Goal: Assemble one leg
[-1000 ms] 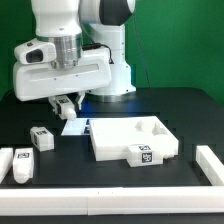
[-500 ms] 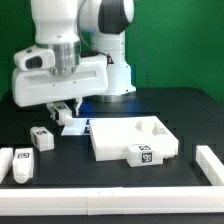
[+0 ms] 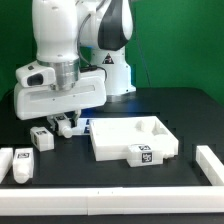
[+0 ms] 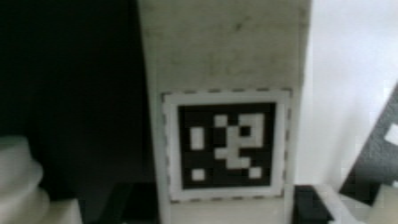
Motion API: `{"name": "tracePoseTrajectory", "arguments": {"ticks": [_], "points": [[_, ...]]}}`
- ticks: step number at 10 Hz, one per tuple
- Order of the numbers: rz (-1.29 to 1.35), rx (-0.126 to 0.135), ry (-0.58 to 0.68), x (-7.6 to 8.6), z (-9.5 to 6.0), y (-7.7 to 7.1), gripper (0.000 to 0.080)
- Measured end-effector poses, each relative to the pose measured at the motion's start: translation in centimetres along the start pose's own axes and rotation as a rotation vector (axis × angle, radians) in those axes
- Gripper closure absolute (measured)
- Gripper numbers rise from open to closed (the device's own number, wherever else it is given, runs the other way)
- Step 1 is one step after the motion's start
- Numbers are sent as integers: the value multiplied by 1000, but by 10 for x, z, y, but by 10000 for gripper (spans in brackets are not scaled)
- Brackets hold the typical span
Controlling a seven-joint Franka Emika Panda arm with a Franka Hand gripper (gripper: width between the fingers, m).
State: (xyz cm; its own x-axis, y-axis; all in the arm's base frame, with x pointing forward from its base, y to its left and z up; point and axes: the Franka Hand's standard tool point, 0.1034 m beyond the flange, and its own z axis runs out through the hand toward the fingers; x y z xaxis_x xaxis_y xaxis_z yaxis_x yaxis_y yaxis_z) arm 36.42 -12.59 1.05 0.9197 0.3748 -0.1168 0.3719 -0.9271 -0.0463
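Note:
In the wrist view a white leg (image 4: 222, 70) with a black-and-white tag fills the middle and runs lengthwise between my fingertips (image 4: 128, 205), which stand close on either side of it. In the exterior view my gripper (image 3: 67, 124) is down at the table just left of the large white panel (image 3: 125, 140). It straddles that leg (image 3: 71, 129), which my hand partly hides. The jaws are closed on the leg. Another leg (image 3: 41, 137) lies just to the exterior view's left of my gripper.
More white blocks lie at the front left (image 3: 22, 166). A tagged block (image 3: 145, 154) sits against the panel's front edge. White rails run along the table's front (image 3: 110, 206) and right (image 3: 210, 165). The robot base (image 3: 115, 60) stands behind.
My gripper has come down from a little above the table to table level and now straddles the leg. The other parts have not moved.

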Motion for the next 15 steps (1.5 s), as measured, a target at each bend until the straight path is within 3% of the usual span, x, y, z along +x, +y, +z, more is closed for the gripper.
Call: {"name": "tracePoseTrajectory", "arguments": {"ticks": [1, 2, 3, 4, 5, 7, 8, 13, 15], "points": [[0, 0, 0, 0, 0, 0, 512], [-1, 0, -1, 0, 0, 0, 452], [-1, 0, -1, 0, 0, -1, 269], [3, 4, -3, 2, -1, -3, 269], [-5, 7, 3, 10, -11, -10, 175], [-51, 0, 27, 38, -38, -28, 157], [-121, -12, 31, 57, -54, -31, 151], [-167, -23, 38, 59, -52, -29, 150], [-266, -48, 70, 92, -57, -31, 150]]}}
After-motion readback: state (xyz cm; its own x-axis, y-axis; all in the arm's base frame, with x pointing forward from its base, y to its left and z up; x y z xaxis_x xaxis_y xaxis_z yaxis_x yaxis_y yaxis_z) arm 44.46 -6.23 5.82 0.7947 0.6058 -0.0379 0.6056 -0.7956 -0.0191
